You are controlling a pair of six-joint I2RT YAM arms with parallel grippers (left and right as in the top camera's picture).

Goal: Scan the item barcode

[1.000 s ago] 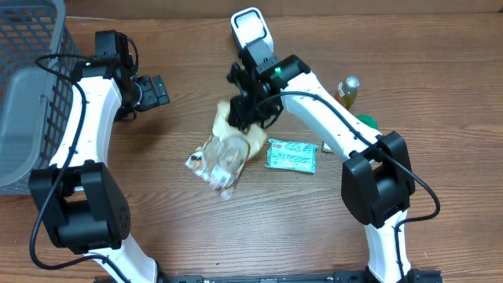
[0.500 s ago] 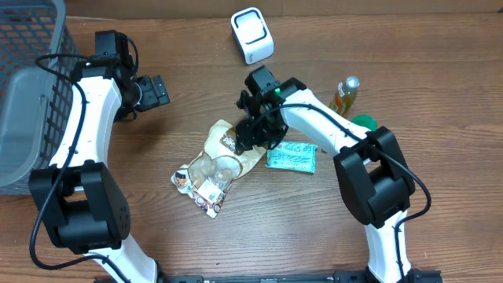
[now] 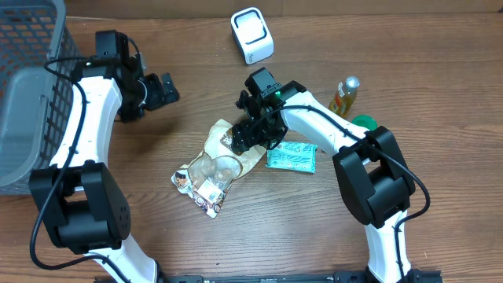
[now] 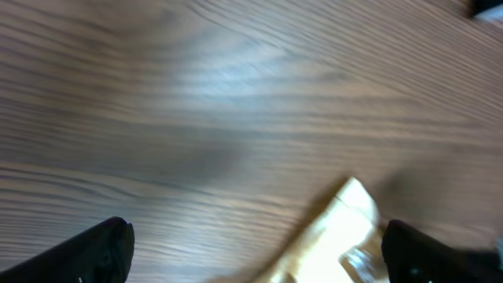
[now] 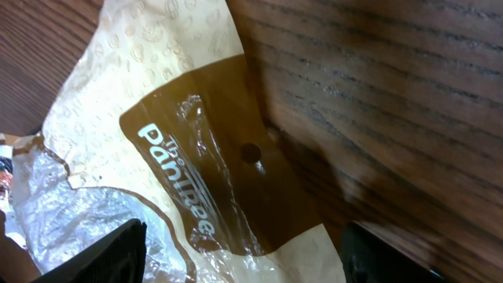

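Observation:
The item, a tan and brown bread bag (image 3: pixel 222 159) with a clear window, lies flat on the table in the middle. A small white label (image 3: pixel 211 189) shows near its lower end; I cannot make out a barcode. My right gripper (image 3: pixel 251 135) hovers over the bag's upper end, open. In the right wrist view the bag (image 5: pixel 189 149) lies below the right gripper (image 5: pixel 250 255), spread wide and not gripping it. The white scanner (image 3: pixel 252 35) stands at the back. My left gripper (image 3: pixel 163 89) is open over bare wood, with a bag corner (image 4: pixel 338 236) in its blurred view.
A teal packet (image 3: pixel 291 156) lies just right of the bag, under the right arm. A small bottle (image 3: pixel 344 94) and a green object (image 3: pixel 364 122) stand further right. A grey wire basket (image 3: pixel 23 79) fills the left edge.
The right gripper carried the bag from near the scanner down to the table, then opened and let it go. The left gripper shifted slightly to the right.

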